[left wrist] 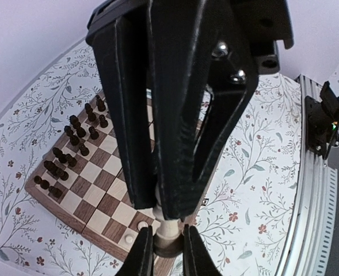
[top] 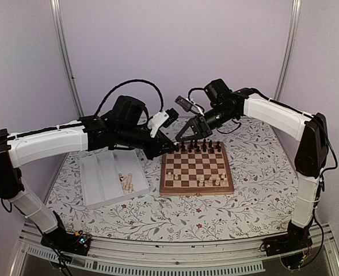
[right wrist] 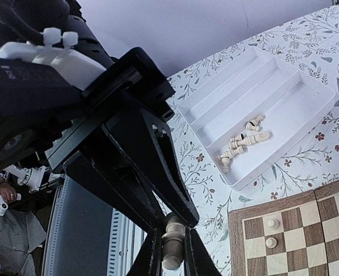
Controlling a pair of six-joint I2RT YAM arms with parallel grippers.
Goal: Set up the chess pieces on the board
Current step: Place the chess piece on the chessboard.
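Note:
Both grippers meet in the air above the far left corner of the board [top: 197, 191]. My left gripper [left wrist: 167, 253] is shut on the base of a cream chess piece [left wrist: 168, 233]. My right gripper [right wrist: 173, 261] holds the same piece [right wrist: 172, 244] from the other end, with its jaws closed on it. In the top view the left gripper [top: 170, 144] and the right gripper [top: 186, 133] touch tip to tip. Dark chessmen [top: 198, 147] fill the board's far rows. A few cream pieces [top: 214, 179] stand near its front right.
A white compartment tray [top: 94, 172] lies left of the board with several loose cream pieces [top: 126, 183]. The tray [right wrist: 307, 86] and its pieces [right wrist: 241, 141] also show in the right wrist view. A flowered cloth [top: 261, 190] covers the table.

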